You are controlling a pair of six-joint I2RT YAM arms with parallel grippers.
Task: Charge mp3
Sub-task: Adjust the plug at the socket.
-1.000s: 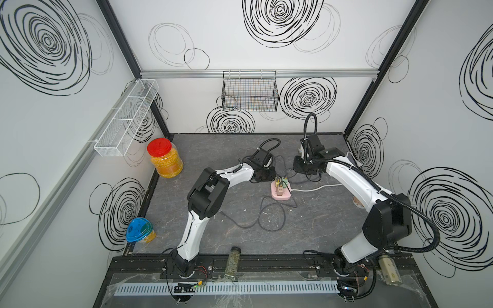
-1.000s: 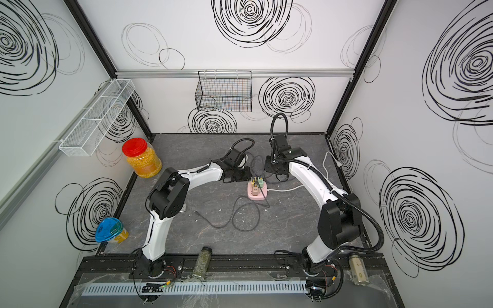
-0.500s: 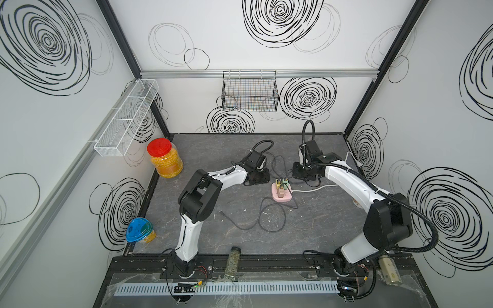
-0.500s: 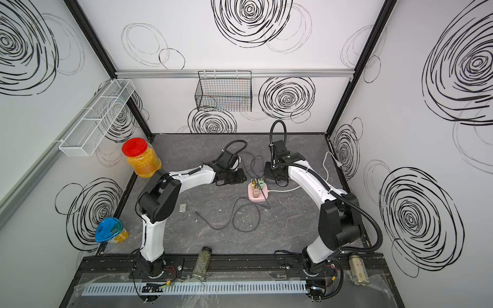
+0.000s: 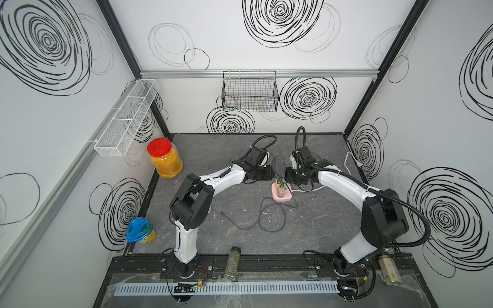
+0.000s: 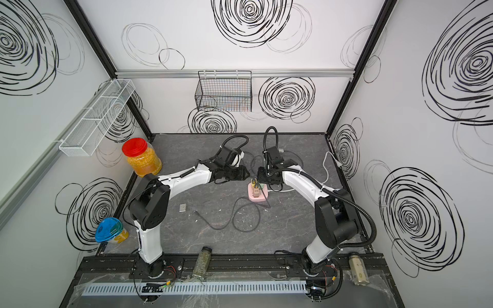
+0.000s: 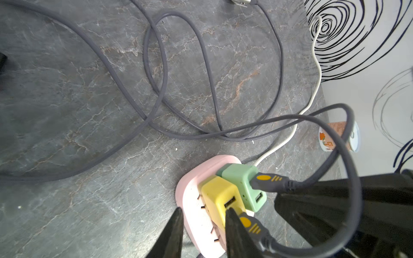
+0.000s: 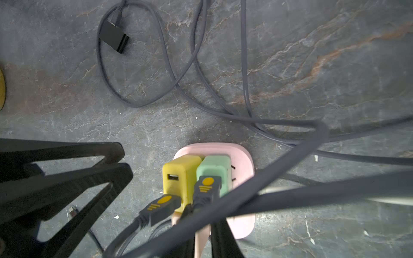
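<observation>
Now the left hand (image 7: pixel 203 211) is open and empty by the yellow charger (image 7: pixel 220 196), I cannot tell if the right hand (image 8: pixel 202 227) grips anything, and the grey mp3 (image 6: pixel 183 207) — the small square, I think — lies on the worktop (image 6: pixel 293 226), so push the cable's loose end (image 6: pixel 196 212) in straight.

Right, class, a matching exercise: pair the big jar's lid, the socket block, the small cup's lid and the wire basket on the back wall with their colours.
Things:
1. big jar's lid
2. socket block
3. small cup's lid
4. wire basket on the back wall

Colours:
a. pink
b. black
c. red
d. blue

Pairs: 1-c; 2-a; 3-d; 4-b
</observation>
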